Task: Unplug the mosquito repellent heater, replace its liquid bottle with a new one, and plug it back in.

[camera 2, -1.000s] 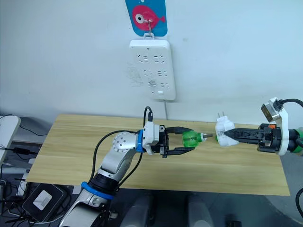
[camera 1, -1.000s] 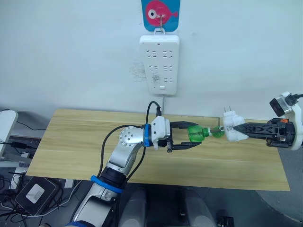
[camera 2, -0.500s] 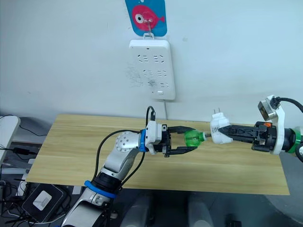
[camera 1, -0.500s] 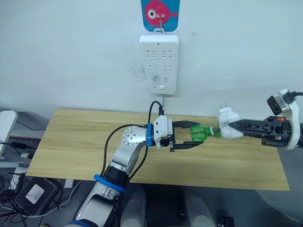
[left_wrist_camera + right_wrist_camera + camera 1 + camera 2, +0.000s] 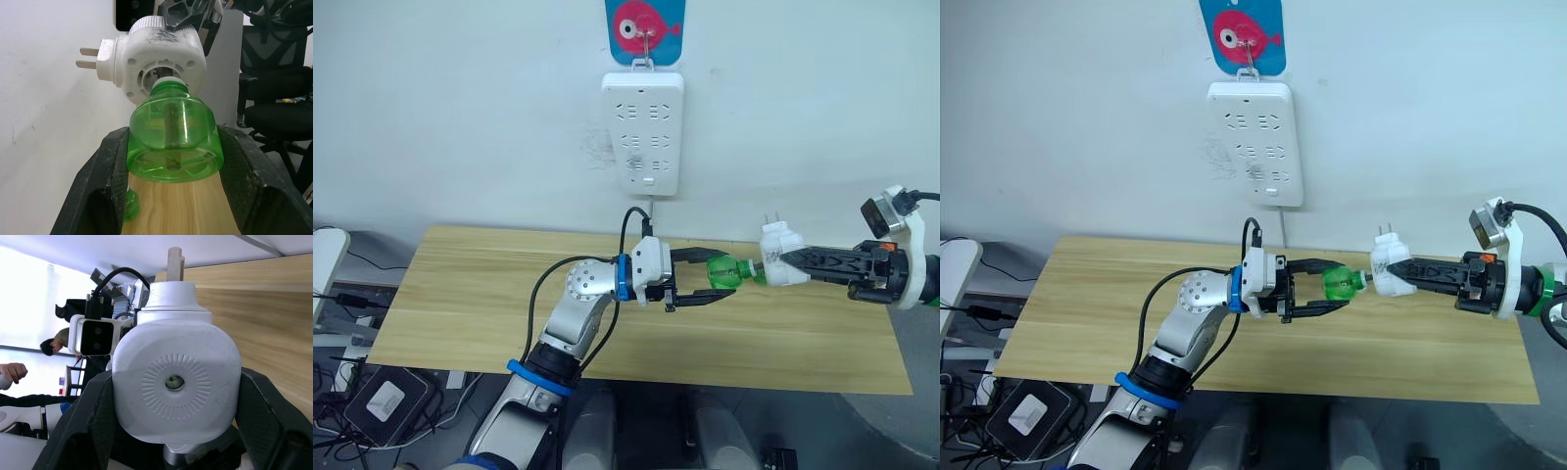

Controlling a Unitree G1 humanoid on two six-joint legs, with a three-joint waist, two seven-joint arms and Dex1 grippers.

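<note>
Now, left pincer [image 5: 703,281]: clamped on translucent green plastic bottle [image 5: 729,274], above the wooden surface [image 5: 460,294].
Right pincer [image 5: 789,263]: clamped on small white rounded plastic heater [image 5: 776,265], meeting the bottle's neck.
Handling: likely light, slick, rigid; hold the bottle's wide body, sparing the wick.

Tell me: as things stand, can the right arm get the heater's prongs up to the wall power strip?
Probably not yet. The right gripper holds the mosquito repellent heater, but a green bottle clamped in the left gripper has its neck at the heater's socket. The power strip hangs higher on the wall, nothing before it.
</note>
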